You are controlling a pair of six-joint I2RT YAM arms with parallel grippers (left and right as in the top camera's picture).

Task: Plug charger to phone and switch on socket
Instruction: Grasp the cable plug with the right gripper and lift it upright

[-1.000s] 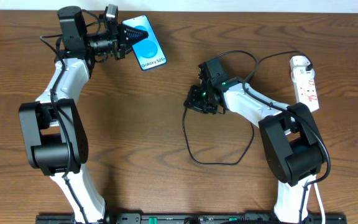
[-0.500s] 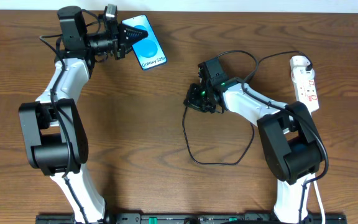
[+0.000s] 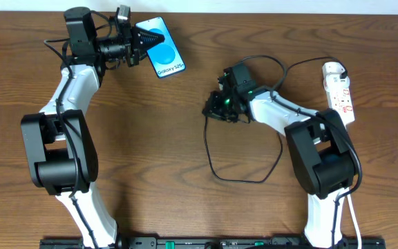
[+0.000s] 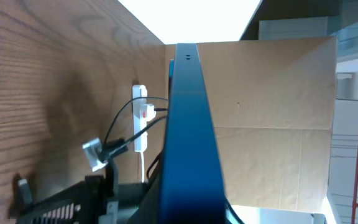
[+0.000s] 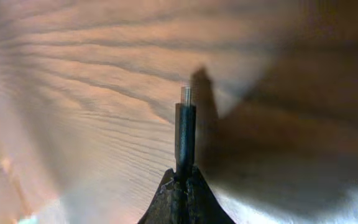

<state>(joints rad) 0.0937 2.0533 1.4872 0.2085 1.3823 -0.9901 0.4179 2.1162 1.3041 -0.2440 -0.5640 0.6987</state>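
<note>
The phone point(image 3: 164, 51), light blue screen with "Galaxy S25" text, is held at the back left, raised and tilted. My left gripper point(image 3: 138, 43) is shut on its left edge. In the left wrist view the phone point(image 4: 188, 143) shows edge-on as a dark blue bar. My right gripper point(image 3: 213, 111) is shut on the charger plug point(image 5: 185, 130), its metal tip pointing out over the wood. The thin black charger cable point(image 3: 220, 173) loops on the table and runs back to the socket point(image 3: 340, 90), a white power strip at the far right.
The socket also shows far off in the left wrist view point(image 4: 140, 118), with the right arm point(image 4: 98, 152) before it. A cardboard wall point(image 4: 272, 112) stands beyond the table. The socket's thick white cord point(image 3: 354, 221) runs down the right side.
My right gripper has shifted slightly left and back with the plug. The left arm and phone have not moved.
</note>
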